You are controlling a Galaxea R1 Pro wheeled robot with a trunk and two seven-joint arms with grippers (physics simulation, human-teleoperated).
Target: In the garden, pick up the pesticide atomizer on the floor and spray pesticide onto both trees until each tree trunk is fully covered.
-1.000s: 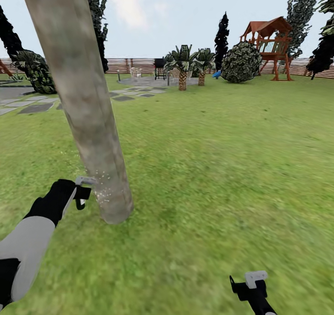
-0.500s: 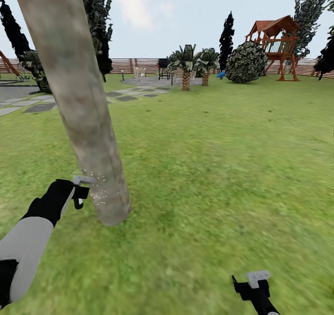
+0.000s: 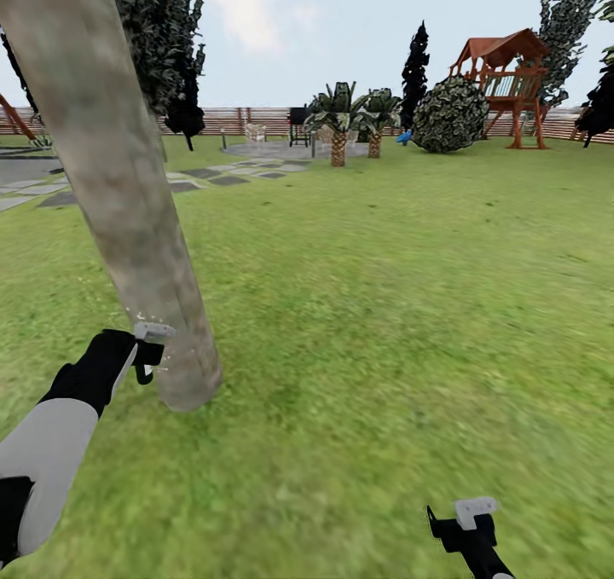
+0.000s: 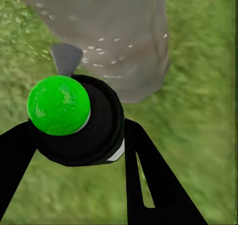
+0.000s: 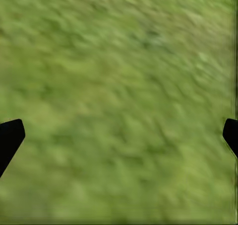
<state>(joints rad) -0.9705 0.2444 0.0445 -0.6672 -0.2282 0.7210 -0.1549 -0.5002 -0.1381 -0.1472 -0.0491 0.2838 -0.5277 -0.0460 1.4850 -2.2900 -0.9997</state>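
Green-capped atomizer [image 4: 74,118] sat clamped in the left gripper [image 3: 143,350] at lower left, nozzle just beside the speckled tree trunk [image 3: 128,204]; right gripper [image 3: 465,523], bottom right, spread wide over grass [image 3: 384,306]

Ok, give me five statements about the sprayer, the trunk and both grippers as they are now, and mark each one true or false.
1. The left gripper holds the pesticide atomizer, which has a green top. True.
2. The atomizer's grey nozzle points at the tree trunk. True.
3. The right gripper is clamped on a second sprayer. False: in the right wrist view its fingers stand wide apart over bare grass.
4. Pale specks of pesticide dot the lower trunk. True.
5. The trunk stands on grey stepping stones. False: its base meets grass; the stepping stones lie further back.
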